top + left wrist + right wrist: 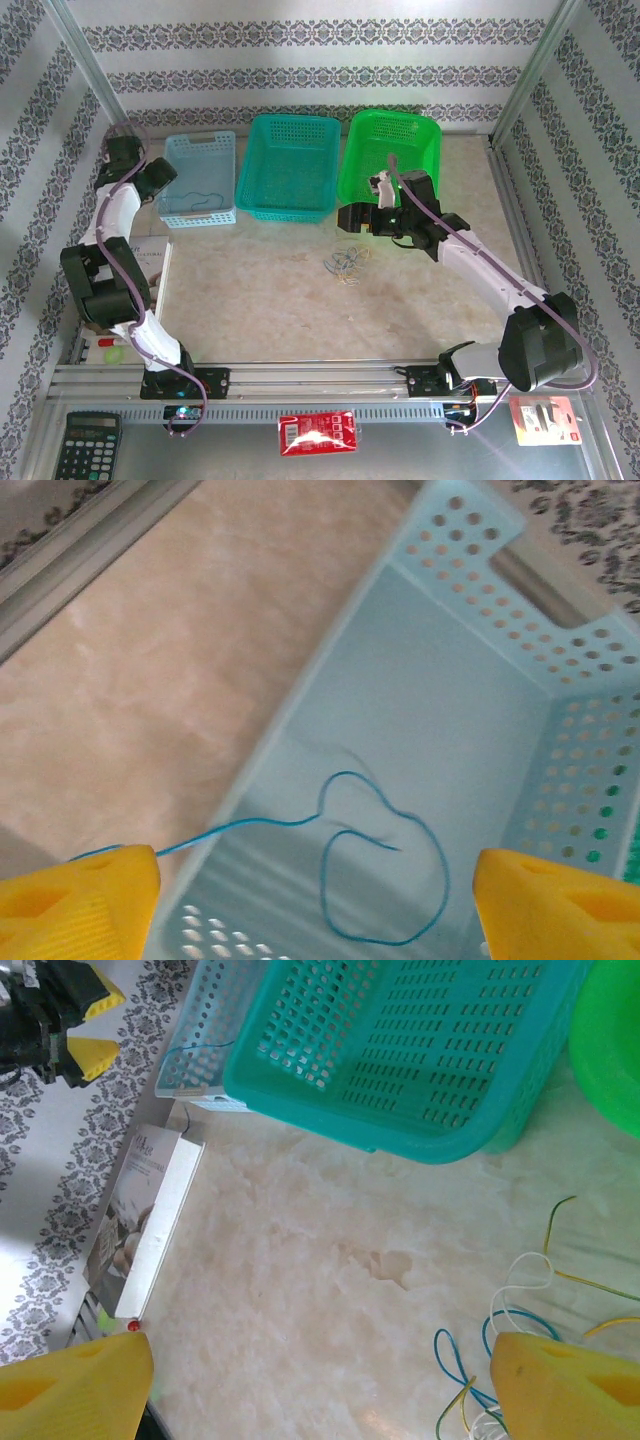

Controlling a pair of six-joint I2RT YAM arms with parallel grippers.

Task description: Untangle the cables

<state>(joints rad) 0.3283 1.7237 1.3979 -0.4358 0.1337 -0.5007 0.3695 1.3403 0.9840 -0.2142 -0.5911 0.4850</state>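
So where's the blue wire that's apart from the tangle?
In the left wrist view the blue wire lies looped on the floor of the light blue basket, leftmost of three, one end trailing over its wall toward the left gripper.

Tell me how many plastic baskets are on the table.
3, side by side in a row at the far end: a light blue basket on the left, a teal basket in the middle, a green basket on the right. None seems hidden.
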